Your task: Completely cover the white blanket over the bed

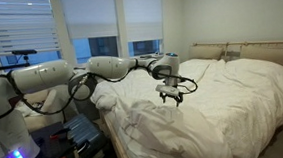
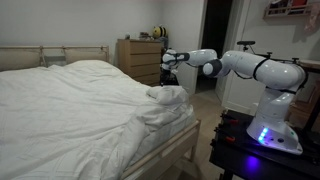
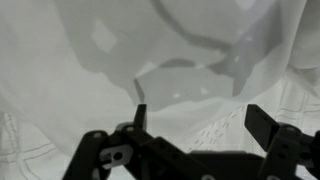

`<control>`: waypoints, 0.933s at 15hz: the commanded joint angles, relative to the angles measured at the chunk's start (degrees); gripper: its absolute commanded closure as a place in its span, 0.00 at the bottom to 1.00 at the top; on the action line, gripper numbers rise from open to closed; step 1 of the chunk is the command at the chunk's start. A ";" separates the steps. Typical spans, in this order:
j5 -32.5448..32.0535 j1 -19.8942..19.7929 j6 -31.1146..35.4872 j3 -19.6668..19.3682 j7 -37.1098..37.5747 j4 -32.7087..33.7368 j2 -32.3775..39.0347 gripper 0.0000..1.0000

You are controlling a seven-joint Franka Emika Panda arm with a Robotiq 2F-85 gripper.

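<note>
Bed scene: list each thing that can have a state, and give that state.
gripper: open, empty, above the blanket's bunched corner.
white blanket: spread over the bed, wrinkled, bunched up at the corner by the robot.
bed: under the blanket wherever its top shows.
window shades: lowered partway.
robot base light: lit.

White blanket lying rumpled across the bed

The puffy, wrinkled white blanket (image 1: 218, 99) is covering most of the bed (image 2: 183, 145) and draping over its side, with one corner sitting bunched in a thick fold at the end away from the beige headboard (image 1: 270, 50).
</note>
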 commanded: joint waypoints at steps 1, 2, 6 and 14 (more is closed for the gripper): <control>-2.22 1.34 1.55 -1.56 0.09 0.00 1.30 0.00; -3.18 1.73 1.14 -2.38 1.21 -0.20 1.47 0.00; -5.89 2.68 0.51 -4.88 3.63 -0.49 2.07 0.00; -6.21 2.13 -4.78 -5.49 9.36 -0.83 1.82 0.49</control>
